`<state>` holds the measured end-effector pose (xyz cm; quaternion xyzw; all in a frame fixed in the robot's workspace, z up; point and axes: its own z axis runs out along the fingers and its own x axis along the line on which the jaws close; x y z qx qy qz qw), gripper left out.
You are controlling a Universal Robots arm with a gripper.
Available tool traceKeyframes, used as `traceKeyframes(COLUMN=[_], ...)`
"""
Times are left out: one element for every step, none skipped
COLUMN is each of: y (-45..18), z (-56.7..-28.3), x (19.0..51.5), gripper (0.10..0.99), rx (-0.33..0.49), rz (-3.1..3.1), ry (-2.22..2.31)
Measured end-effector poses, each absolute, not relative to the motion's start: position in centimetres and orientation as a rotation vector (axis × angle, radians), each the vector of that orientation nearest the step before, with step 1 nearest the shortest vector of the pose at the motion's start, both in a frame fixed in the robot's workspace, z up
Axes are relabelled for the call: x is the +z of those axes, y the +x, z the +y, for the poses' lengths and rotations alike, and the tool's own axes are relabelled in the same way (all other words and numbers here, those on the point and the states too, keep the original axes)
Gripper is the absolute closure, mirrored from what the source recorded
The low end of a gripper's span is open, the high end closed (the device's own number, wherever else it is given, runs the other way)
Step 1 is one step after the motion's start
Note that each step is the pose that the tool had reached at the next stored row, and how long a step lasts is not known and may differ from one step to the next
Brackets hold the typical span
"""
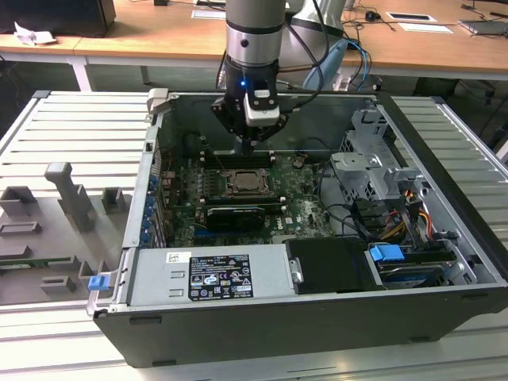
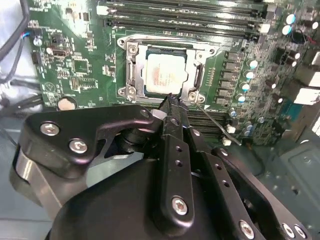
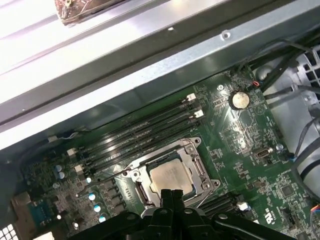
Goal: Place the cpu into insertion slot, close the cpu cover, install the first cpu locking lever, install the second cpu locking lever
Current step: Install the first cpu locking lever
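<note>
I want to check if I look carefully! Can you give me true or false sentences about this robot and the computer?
1. The cpu lies in the insertion slot. True.
2. The gripper is holding the cpu. False: it hangs shut and empty over the board, near the cpu's edge.
3. The cpu cover is down, framing the cpu. True.
4. The computer case is closed up. False: its side is open, and the green board inside shows.
</note>
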<state>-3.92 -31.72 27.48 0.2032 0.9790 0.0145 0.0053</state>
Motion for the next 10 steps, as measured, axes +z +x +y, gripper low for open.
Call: traceKeyframes(y=[-3.92,-3.92,-3.92,-3.92,-3.93,-3.93,-3.94,-3.95,-3.96,-4.00], z=[-31.72,-31.72,-31.72,-31.72,-31.72,-31.72,-31.72,-31.72,-31.72,-31.72], x=[27.48,27.47,27.47,27.47,27.47,27.47,27.46,27.46,27.45,27.44], gripper=[0.980,0.980,0.980,0.980,0.980,0.980,0.980,0.980,0.980,0.980], rx=[0.045,0.046,0.046,0.046,0.046,0.046,0.046,0.046,0.047,0.047], rz=[3.070,3.077,3.084,3.091,3.095,3.100,3.103,3.107,3.109,3.113], ry=[0.616,0.578,0.542,0.504,0.480,0.451,0.427,0.402,0.384,0.358])
